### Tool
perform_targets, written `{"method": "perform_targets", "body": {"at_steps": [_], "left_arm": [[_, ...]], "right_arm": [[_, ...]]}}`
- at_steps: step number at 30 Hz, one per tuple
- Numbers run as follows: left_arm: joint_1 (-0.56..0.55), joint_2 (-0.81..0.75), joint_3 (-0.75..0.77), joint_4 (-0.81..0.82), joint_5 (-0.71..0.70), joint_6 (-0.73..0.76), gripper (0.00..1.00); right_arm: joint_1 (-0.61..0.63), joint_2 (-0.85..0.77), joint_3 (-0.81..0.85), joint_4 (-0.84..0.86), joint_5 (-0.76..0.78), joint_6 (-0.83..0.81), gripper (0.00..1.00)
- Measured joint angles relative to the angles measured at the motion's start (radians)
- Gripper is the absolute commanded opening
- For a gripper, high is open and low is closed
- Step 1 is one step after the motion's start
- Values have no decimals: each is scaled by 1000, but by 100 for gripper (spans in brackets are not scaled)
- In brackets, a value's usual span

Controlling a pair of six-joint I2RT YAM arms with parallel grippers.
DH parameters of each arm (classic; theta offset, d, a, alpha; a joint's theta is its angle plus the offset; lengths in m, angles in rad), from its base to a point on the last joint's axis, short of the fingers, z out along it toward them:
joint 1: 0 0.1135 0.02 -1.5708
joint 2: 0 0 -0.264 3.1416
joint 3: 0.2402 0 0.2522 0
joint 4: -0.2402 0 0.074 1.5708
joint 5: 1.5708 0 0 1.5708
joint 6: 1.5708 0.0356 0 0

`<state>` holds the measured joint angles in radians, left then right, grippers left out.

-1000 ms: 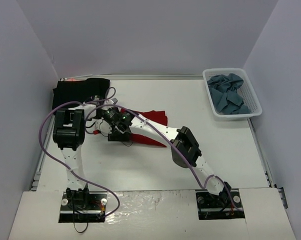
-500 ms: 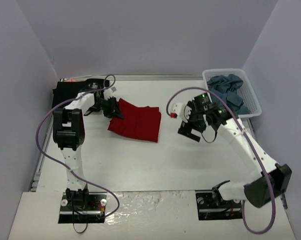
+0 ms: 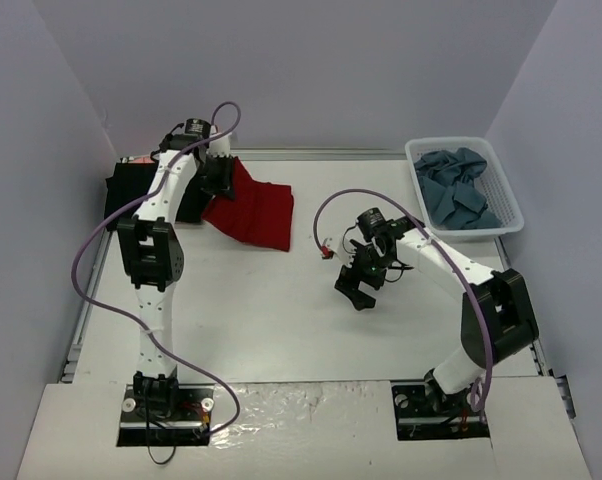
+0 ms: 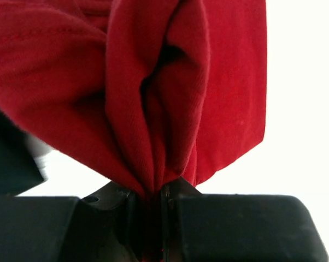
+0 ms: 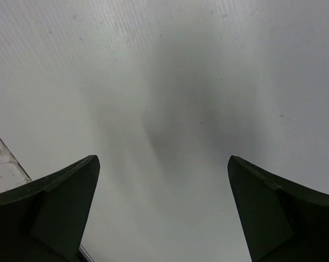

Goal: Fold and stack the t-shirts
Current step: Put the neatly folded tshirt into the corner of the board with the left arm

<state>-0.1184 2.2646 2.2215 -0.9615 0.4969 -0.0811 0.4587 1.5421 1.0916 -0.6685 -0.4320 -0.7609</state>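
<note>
The folded dark red t-shirt [image 3: 253, 212] lies at the back left of the table, its left edge lifted by my left gripper [image 3: 219, 180]. In the left wrist view the jaws are shut on a bunched fold of that red cloth [image 4: 153, 82], pinched at the gripper [image 4: 153, 197]. The black t-shirt [image 3: 127, 188] lies flat just left of it, partly behind the left arm. My right gripper [image 3: 356, 290] hangs open over bare table right of centre, apart from any cloth. The right wrist view shows its fingers [image 5: 60, 196] spread wide with nothing between them.
A white lattice basket [image 3: 509, 205] at the back right holds crumpled slate blue-grey t-shirts [image 3: 457, 195]. White walls close in the table at left, back and right. The left arm's purple cable loops over the table's left side.
My left gripper has carried the red t-shirt from mid-table to the back left beside the black one. My right gripper let go, opened wide and swung off to the right.
</note>
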Motion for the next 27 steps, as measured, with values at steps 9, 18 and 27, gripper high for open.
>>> {"method": "perform_targets", "body": {"at_steps": [9, 18, 27], "left_arm": [[-18, 83, 384, -177, -273, 89, 2], [-18, 71, 383, -208, -480, 200, 2], [-18, 44, 367, -182, -584, 279, 2]], "right_arm": [[13, 89, -36, 41, -3, 47, 100], [14, 92, -42, 64, 17, 55, 100], [14, 140, -66, 74, 50, 57, 100]]}}
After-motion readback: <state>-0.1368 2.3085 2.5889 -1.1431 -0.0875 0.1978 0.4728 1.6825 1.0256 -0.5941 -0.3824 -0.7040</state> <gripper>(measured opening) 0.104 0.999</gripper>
